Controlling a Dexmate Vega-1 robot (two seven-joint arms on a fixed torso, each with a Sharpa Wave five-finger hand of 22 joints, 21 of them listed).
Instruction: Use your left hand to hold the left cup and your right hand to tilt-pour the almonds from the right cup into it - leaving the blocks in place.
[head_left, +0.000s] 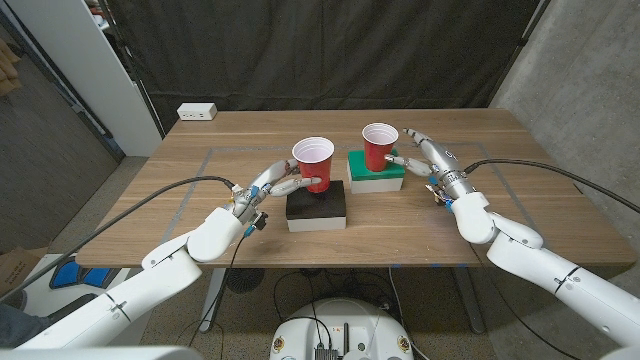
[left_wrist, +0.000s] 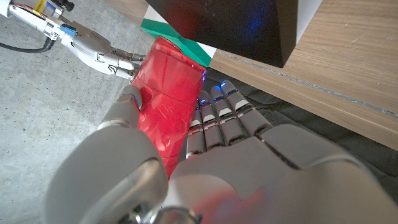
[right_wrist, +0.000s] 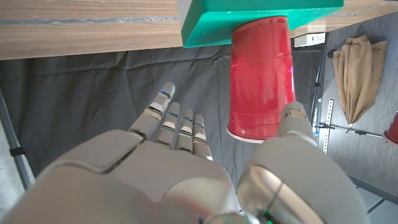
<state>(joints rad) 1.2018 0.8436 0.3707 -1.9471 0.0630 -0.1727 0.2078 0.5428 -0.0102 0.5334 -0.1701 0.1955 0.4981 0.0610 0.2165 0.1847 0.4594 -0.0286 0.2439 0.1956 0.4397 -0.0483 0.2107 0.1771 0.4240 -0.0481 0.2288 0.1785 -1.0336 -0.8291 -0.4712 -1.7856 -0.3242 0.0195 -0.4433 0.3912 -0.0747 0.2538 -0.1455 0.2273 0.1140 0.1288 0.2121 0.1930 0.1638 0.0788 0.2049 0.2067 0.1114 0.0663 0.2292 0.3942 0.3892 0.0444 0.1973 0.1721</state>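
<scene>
**Operator:** Almonds: location? I cannot see any from the head view.

**Technician:** Contents of both cups are hidden. The right cup (head_left: 379, 146) stands upright on the green block (head_left: 376, 168), slightly right of centre on the tabletop (head_left: 180, 215). The left cup (head_left: 313, 163) stands upright on the black block (head_left: 317, 207), just near and left of it.

**Operator:** Left hand status?

**Technician:** Left hand (head_left: 283, 182) has its fingers (left_wrist: 217, 115) wrapped round the left cup's wall, thumb on the opposite side. Judged purpose: brace the receiving cup so it stays put on its block.

**Operator:** Right hand?

**Technician:** Right hand (head_left: 418, 152) is at the right cup's right side. In the right wrist view the fingers (right_wrist: 177, 124) are spread and extended beside the cup, thumb close to its rim; a closed hold is not shown. Judged step: closing on the cup before lifting and tilting.

**Operator:** Any markings?

**Technician:** No legible labels or brand text on cups or blocks. A white power strip (head_left: 197, 112) lies at the far left edge; no readable writing.
</scene>
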